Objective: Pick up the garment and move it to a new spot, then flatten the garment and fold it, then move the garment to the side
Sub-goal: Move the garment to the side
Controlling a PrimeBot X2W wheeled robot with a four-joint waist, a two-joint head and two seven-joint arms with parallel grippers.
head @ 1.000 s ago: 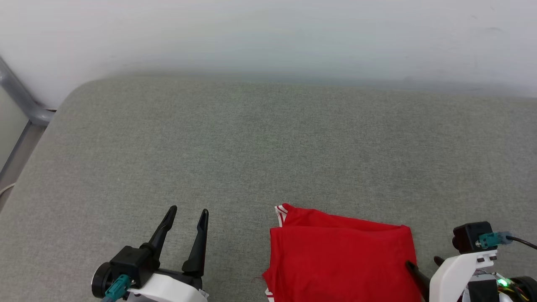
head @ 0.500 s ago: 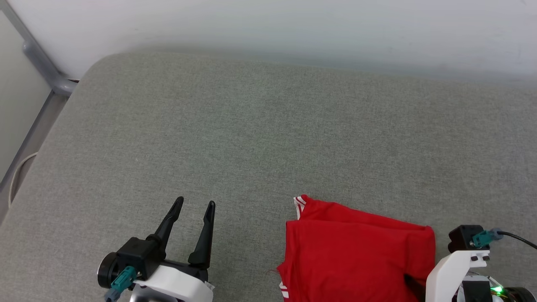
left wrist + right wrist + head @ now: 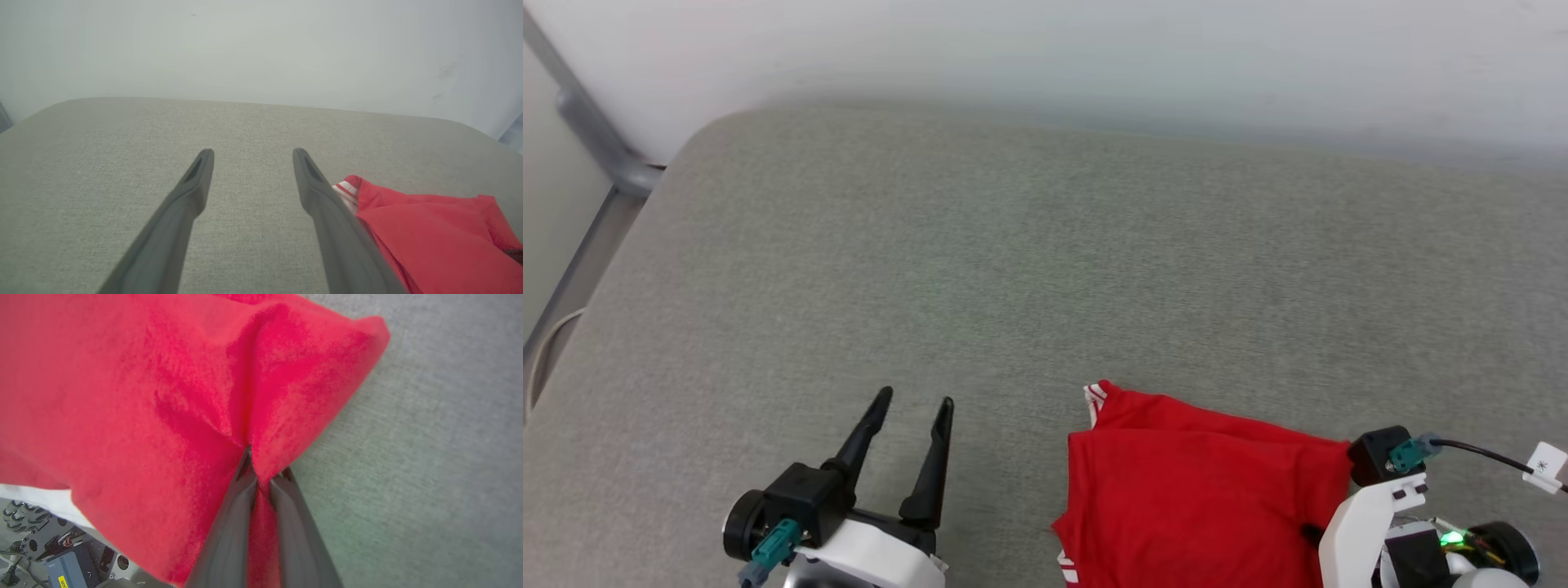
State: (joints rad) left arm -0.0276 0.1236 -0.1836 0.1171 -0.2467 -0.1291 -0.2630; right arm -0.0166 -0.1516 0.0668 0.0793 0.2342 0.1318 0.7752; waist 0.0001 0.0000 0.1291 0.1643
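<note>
The garment (image 3: 1201, 490), red and folded into a rough rectangle, lies at the near right of the grey cushion (image 3: 1045, 269). Striped white trim shows at its far left corner and near its lower left edge; its lettering is hidden. My right gripper (image 3: 265, 465) is shut on the garment (image 3: 163, 396) near its right edge, and cloth puckers up from between the fingers. In the head view the right gripper (image 3: 1313, 535) is mostly hidden behind its white wrist. My left gripper (image 3: 913, 400) stands open and holds nothing, left of the garment (image 3: 429, 232) and apart from it; the wrist view shows the left gripper (image 3: 252, 152) over bare cushion.
A pale wall (image 3: 1045, 57) runs along the cushion's far edge. A grey metal pole (image 3: 596, 147) stands off the far left corner. The garment's near part hangs past the cushion's front edge, over the robot's base (image 3: 45, 551). A black cable (image 3: 1478, 453) trails from the right wrist.
The right gripper, open beside the garment's right edge a second ago, has moved in and shut on the cloth. The head camera has shifted. The left gripper stays open.
</note>
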